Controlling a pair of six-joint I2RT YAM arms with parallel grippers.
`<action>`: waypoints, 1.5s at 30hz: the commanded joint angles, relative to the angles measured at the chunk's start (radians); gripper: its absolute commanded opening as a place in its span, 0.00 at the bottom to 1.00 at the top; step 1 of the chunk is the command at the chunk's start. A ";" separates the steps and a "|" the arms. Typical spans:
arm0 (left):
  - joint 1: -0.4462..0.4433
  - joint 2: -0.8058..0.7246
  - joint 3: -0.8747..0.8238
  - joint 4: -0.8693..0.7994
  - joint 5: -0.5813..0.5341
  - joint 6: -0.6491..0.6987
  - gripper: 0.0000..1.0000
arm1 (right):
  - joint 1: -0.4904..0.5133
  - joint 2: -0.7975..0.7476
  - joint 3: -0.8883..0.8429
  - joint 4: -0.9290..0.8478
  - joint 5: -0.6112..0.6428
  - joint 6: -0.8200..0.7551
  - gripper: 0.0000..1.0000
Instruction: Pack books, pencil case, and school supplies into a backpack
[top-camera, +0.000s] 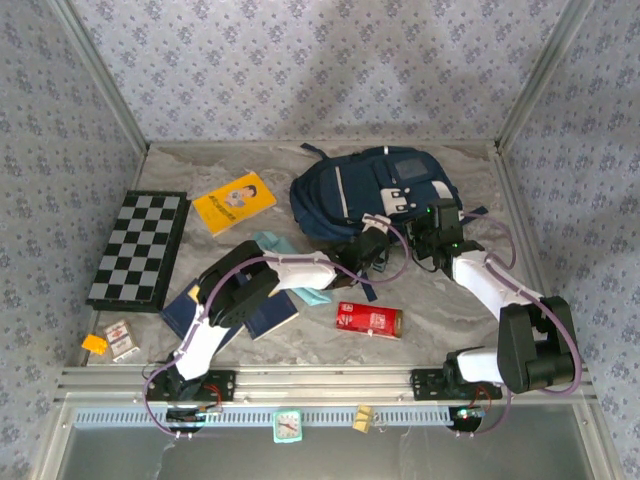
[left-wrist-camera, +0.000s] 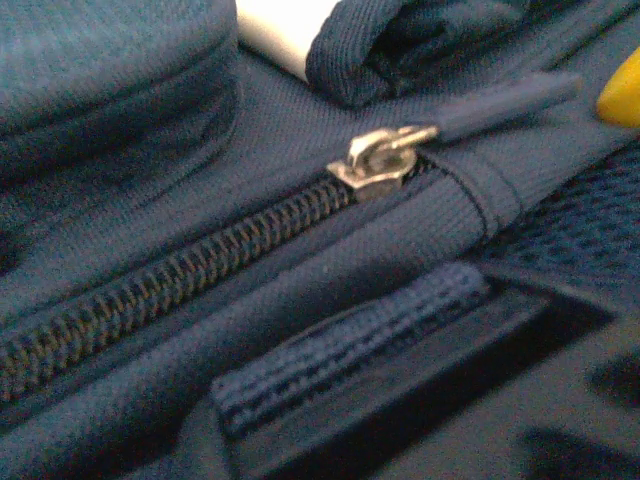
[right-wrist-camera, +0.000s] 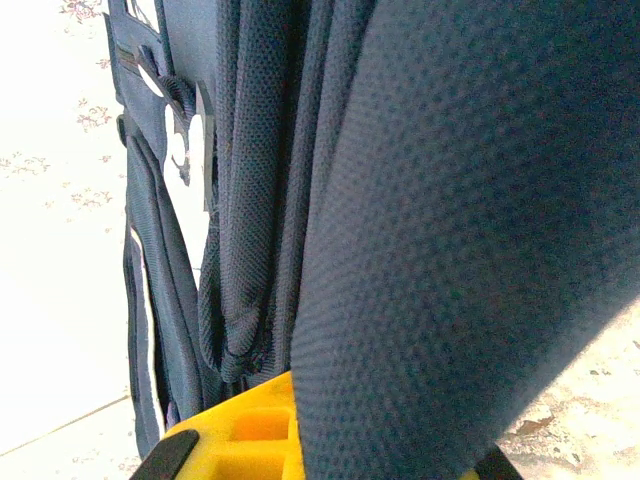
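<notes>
Nearest on the table (top-camera: 420, 345) lie the red supplies box (top-camera: 368, 319) and the navy books (top-camera: 272, 318). The pencil case (top-camera: 272, 243) and the yellow book (top-camera: 234, 202) lie beyond them. Farther back, the left hand (top-camera: 373, 232) is closed at the backpack (top-camera: 350, 190) by its zipper (left-wrist-camera: 200, 265), and I cannot tell what it grips. The right hand (top-camera: 433, 235) is clamped on backpack fabric.

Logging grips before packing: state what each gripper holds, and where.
Right gripper: the backpack, by its mesh padding. Left gripper: shut at the zip; a hold cannot be told.
</notes>
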 joint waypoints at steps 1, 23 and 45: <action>0.011 -0.032 -0.003 0.067 0.006 0.014 0.00 | 0.006 -0.029 0.021 0.010 -0.010 -0.015 0.00; 0.034 -0.262 -0.265 0.085 0.172 0.078 0.00 | -0.150 -0.002 0.089 -0.045 -0.158 -0.094 0.00; -0.007 -0.059 -0.080 0.173 -0.141 0.036 0.47 | 0.063 -0.082 0.073 -0.010 -0.004 0.067 0.00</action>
